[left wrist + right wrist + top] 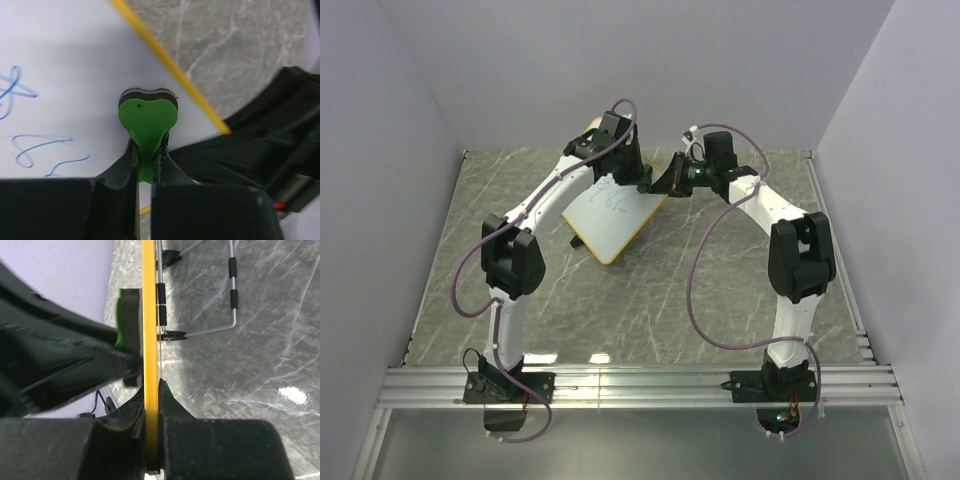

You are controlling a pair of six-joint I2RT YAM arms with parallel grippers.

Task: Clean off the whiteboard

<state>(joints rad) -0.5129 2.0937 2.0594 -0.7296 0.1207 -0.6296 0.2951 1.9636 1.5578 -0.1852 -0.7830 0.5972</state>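
Table (pixel 620 310): whiteboard (pixel 620 225) at centre-back, propped tilted on wire stand (pixel 220 330).
Right claw (pixel 151 390) clamped on board's orange edge.
Left claw (pixel 146 145) pinching green eraser (pixel 147 117), pad against board face near that edge.
Blue writing (pixel 40 150) lies left of eraser, so wipe likely goes leftward; left arm nearer.
Left wrist view shows the writing; right wrist view shows edge-on contact.

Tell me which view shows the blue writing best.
Left wrist: the blue writing is close and sharp on the whiteboard. The top view shows it only faintly; the right wrist sees the board edge-on, no writing.
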